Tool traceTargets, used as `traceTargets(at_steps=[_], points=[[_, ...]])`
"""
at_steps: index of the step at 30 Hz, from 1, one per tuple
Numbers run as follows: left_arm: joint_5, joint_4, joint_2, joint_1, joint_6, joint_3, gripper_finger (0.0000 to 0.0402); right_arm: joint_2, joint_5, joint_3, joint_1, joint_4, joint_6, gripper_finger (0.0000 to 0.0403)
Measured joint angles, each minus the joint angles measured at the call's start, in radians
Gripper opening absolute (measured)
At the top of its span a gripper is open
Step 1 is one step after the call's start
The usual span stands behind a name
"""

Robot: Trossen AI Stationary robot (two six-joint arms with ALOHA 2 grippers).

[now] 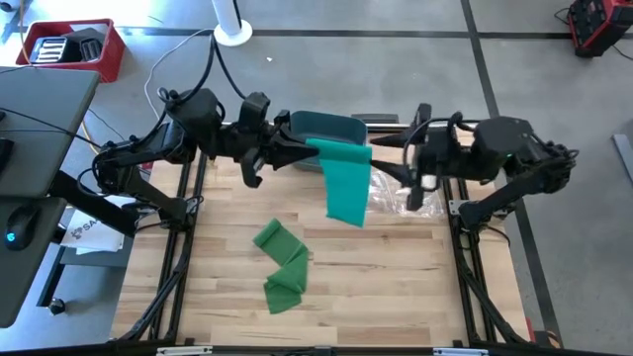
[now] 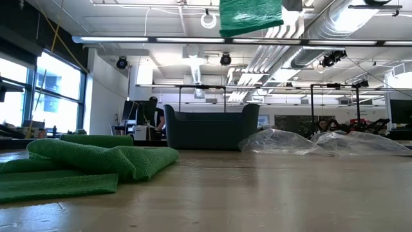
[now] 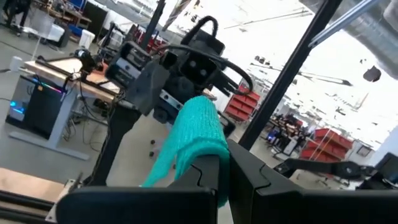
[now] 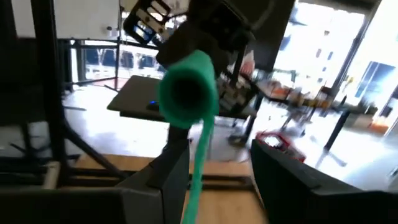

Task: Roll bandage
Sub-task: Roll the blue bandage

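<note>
Hanging above the worktop point(image 1: 396, 287) between both arms, the green bandage point(image 1: 346, 183) looks light, soft and floppy. The left tool point(image 1: 302, 150) is clenched on its rolled end; the right tool point(image 1: 391, 168), released, stands just beside it. Another folded bandage lies below, with open room around it.

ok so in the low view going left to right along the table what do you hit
folded green bandage → dark bin farther back → clear plastic bag → second clear plastic bag
</note>
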Motion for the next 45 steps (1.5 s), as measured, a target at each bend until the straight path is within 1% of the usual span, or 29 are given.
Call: traceTargets(at_steps=[3, 4, 6, 8, 10, 13, 15, 19, 23, 29, 31, 38, 40, 45], points=[[0.001, 0.001, 0.0, 0.004, -0.02, 0.0, 0.0005, 0.036, 0.006, 0.0, 0.0, 0.039, -0.128, 0.0164], [0.001, 0.0, 0.0, 0.005, -0.035, 0.0, 0.0005, 0.047, 0.024, 0.0, 0.0, 0.043, -0.168, 0.0161], [0.02, 0.0, 0.0, 0.008, -0.075, 0.0, 0.0005, 0.069, 0.093, 0.0, 0.001, 0.042, -0.242, 0.0148], [0.067, 0.0, 0.0, 0.013, -0.112, 0.0, 0.0008, 0.084, 0.178, 0.0, 0.0, 0.042, -0.309, 0.0123], [0.118, -0.006, 0.0, 0.014, -0.156, 0.0, 0.0012, 0.091, 0.228, 0.0, 0.0, 0.042, -0.358, 0.0088], [0.139, -0.018, 0.0, 0.014, -0.227, 0.0, 0.0022, 0.089, 0.267, 0.003, 0.0, 0.042, -0.405, 0.0026], [0.152, -0.031, 0.0, 0.014, -0.264, 0.0, 0.003, 0.09, 0.271, 0.021, 0.005, 0.039, -0.445, 0.0008], [0.167, -0.094, 0.0, 0.012, -0.321, 0.0, 0.0052, 0.089, 0.274, 0.048, 0.019, 0.064, -0.556, 0.0016], [0.17, -0.157, 0.0, 0.009, -0.358, 0.0, 0.0083, 0.089, 0.288, 0.068, 0.042, 0.074, -0.685, 0.0003], [0.17, -0.162, 0.0, 0.005, -0.408, -0.055, 0.0139, 0.093, 0.29, 0.072, 0.075, 0.157, -0.785, 0.0003], [0.17, -0.144, 0.001, 0.005, -0.418, -0.08, 0.0158, 0.098, 0.29, 0.072, 0.086, 0.181, -0.825, 0.0001], [0.186, 0.035, 0.0, 0.005, -0.437, -0.181, 0.0214, 0.117, 0.288, 0.072, 0.121, 0.247, -0.863, 0.0001], [0.187, 0.072, -0.001, 0.006, -0.444, -0.203, 0.0224, 0.117, 0.288, 0.072, 0.131, 0.267, -0.872, 0.0001], [0.185, 0.079, 0.002, 0.01, -0.42, -0.223, 0.0234, 0.118, 0.288, 0.072, 0.155, 0.329, -0.885, 0.0]])
